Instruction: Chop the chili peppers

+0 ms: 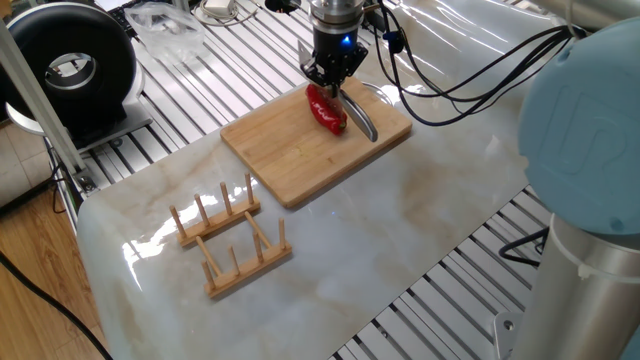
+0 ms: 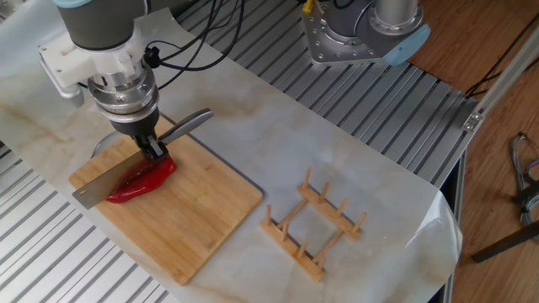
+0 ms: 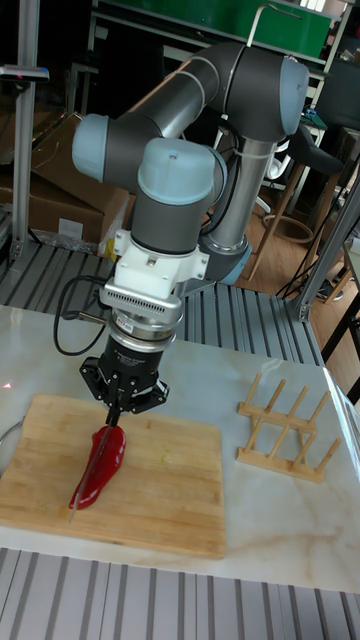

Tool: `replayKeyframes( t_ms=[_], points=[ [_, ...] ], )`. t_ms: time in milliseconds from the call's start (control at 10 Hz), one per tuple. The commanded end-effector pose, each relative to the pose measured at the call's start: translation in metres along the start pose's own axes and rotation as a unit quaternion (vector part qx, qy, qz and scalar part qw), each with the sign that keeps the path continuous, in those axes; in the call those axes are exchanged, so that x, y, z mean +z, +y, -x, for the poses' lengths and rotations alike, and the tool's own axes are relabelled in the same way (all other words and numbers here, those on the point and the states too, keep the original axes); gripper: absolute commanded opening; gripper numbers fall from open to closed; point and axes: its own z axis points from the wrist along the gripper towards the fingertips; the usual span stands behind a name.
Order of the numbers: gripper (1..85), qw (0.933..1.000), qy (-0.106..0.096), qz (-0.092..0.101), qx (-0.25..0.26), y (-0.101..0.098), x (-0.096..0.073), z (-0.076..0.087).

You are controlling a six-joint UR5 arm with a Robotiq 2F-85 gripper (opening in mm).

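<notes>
Lying whole, glossy red chili pepper (image 2: 143, 180) under knife (image 2: 109, 181) on board (image 2: 198, 220)

Marble-look table (image 1: 420, 230), bamboo cutting board (image 1: 290, 150), wooden peg rack (image 1: 232, 240)

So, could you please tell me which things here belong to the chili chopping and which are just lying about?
Part of the job:
- chili pepper, on the board
- knife, held by the gripper, blade along the chili
- cutting board

Just lying about:
- wooden rack, on the marble top
- black round device, off to the side
</notes>
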Motion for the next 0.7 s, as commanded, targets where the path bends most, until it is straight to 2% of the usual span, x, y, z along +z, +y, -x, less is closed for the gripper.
replayKeyframes(
  t_ms=[0, 600],
  points=[
    [1.3, 0.9999, -0.004, 0.013, 0.002, 0.0047, -0.0006, 0.0022],
    [1.3, 0.9993, -0.008, 0.035, -0.008, 0.0067, -0.0025, 0.0024]
  ],
)
